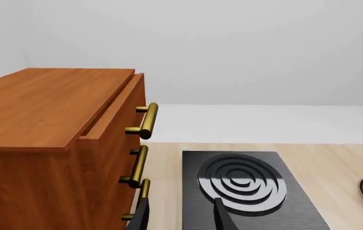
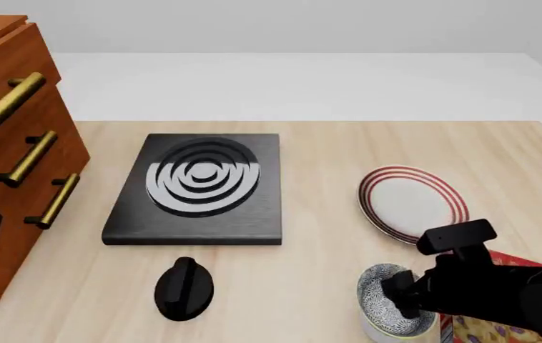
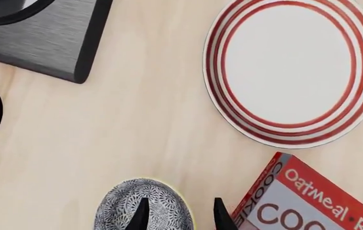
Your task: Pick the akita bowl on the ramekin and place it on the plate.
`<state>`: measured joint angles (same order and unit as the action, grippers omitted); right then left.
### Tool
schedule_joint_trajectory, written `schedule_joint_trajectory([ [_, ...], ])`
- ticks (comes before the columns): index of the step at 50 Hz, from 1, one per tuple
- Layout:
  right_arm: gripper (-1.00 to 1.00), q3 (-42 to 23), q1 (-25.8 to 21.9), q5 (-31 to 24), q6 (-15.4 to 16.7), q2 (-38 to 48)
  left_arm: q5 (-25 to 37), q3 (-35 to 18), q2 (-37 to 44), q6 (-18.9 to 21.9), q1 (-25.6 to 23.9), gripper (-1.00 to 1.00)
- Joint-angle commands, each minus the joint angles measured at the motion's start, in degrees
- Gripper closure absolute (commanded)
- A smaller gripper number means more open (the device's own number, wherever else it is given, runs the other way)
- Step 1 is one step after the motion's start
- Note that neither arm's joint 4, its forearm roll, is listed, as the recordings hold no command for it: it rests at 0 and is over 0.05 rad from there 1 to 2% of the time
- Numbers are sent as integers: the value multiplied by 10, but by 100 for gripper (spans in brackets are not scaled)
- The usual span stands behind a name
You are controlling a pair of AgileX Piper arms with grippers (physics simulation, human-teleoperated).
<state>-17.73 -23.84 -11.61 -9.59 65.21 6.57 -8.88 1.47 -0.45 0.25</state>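
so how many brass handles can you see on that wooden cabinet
3, stacked down the cabinet front at the table's left edge: top handle, middle handle, bottom handle. More could sit out of view.

- The black-and-white speckled akita bowl (image 2: 385,297) is seated upright on the white ramekin (image 2: 385,334), at the right pincer (image 3: 177,215) fingertips.
- The red-ringed white plate (image 2: 412,204) is laid flat beyond that pincer, apart.

Front high; wrists close; plate (image 2: 412,204) shared.
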Motion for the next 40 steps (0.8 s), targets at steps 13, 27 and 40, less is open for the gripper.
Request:
schedule_joint_trajectory([
  [13,100,2,-13,5,-3,5,3,-2,-3,-1,0,-100],
  [27,100,0,-22,4,-11,5,5,-3,-4,-3,1,-100],
  [40,100,-28,-1,-53,10,-56,5,-3,-5,-2,0,-100],
])
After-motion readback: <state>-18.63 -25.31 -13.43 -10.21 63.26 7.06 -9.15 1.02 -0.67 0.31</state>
